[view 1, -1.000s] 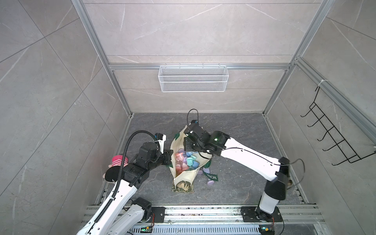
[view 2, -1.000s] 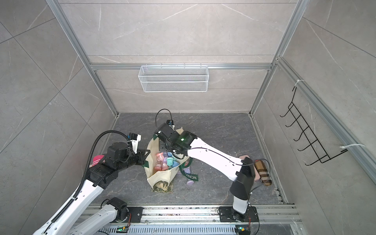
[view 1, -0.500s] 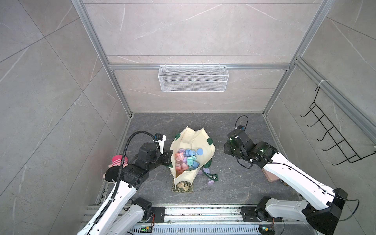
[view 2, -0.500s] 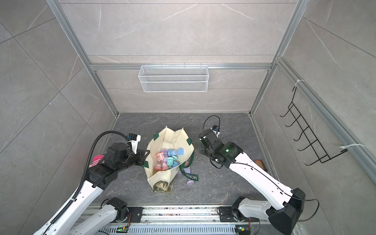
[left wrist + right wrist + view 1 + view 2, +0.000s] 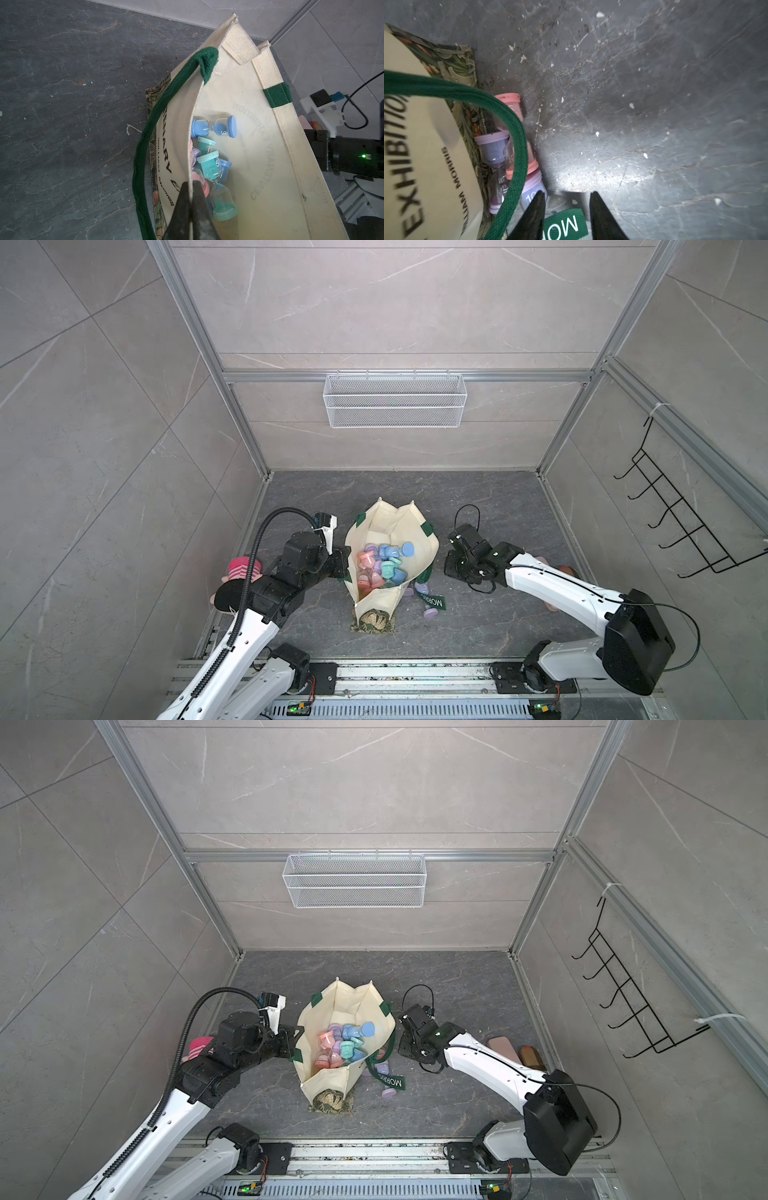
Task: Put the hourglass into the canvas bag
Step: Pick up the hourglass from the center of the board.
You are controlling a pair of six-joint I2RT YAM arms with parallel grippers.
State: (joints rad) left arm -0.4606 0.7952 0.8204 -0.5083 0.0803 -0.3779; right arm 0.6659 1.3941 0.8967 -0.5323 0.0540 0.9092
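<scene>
Left pincer (image 5: 191,183): clamped on canvas bag (image 5: 259,166) rim | right pincer (image 5: 567,193): parted, empty

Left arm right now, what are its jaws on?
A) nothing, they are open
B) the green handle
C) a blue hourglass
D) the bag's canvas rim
D: in the left wrist view the left gripper has its jaws shut on the rim of the canvas bag; the green handle runs beside them, and the hourglasses lie loose inside.
</scene>
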